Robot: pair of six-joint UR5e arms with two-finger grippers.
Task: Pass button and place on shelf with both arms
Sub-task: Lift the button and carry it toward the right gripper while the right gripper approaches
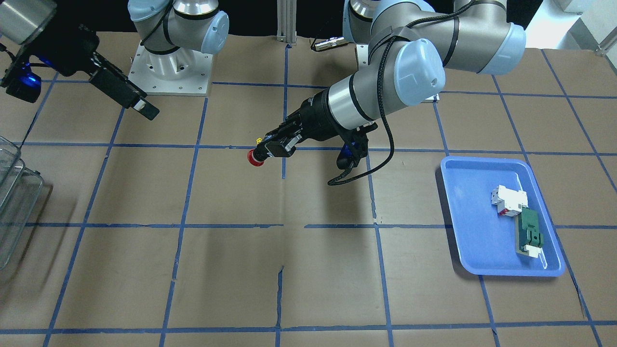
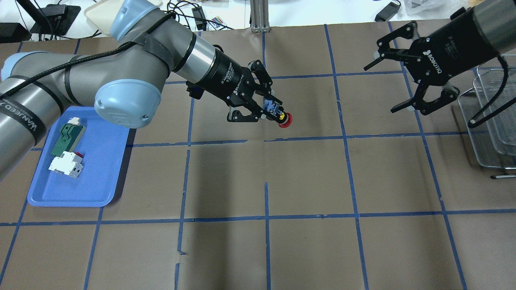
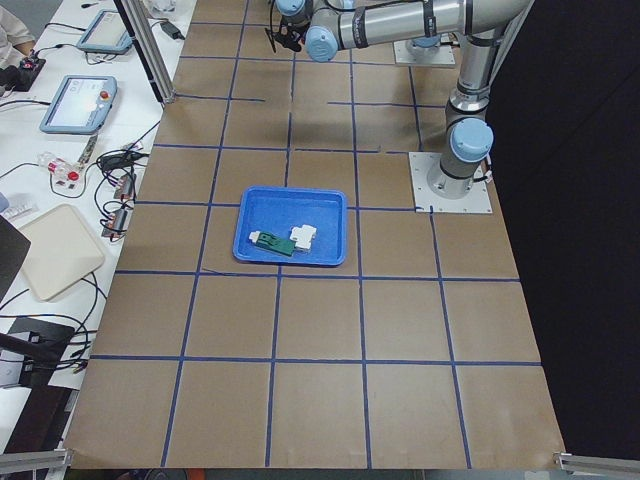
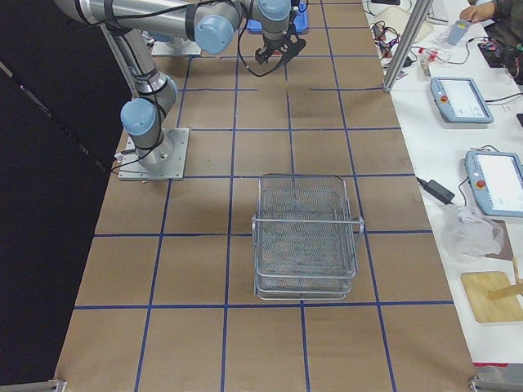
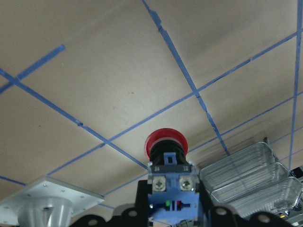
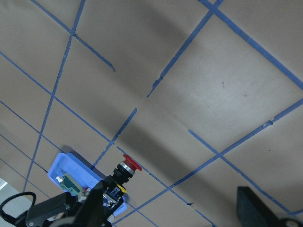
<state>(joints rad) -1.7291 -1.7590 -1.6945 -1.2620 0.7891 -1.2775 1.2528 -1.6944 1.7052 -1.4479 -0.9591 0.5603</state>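
The button (image 2: pixel 285 120), with a red mushroom cap on a dark body with a blue back, is held in my left gripper (image 2: pixel 271 109) above the table's middle, cap pointing toward the right arm. It also shows in the front view (image 1: pixel 255 159), the left wrist view (image 5: pixel 165 142) and the right wrist view (image 6: pixel 131 164). My right gripper (image 2: pixel 383 88) is open and empty, well apart from the button and facing it. The wire shelf (image 2: pixel 487 121) stands at the table's right end, behind the right gripper; the right side view shows it whole (image 4: pixel 306 237).
A blue tray (image 2: pixel 72 201) on the left holds a white blocky part (image 2: pixel 64 165) and a flat green part (image 2: pixel 66 137). The brown table has blue tape grid lines. The arm bases stand at the robot's side (image 1: pixel 168 62).
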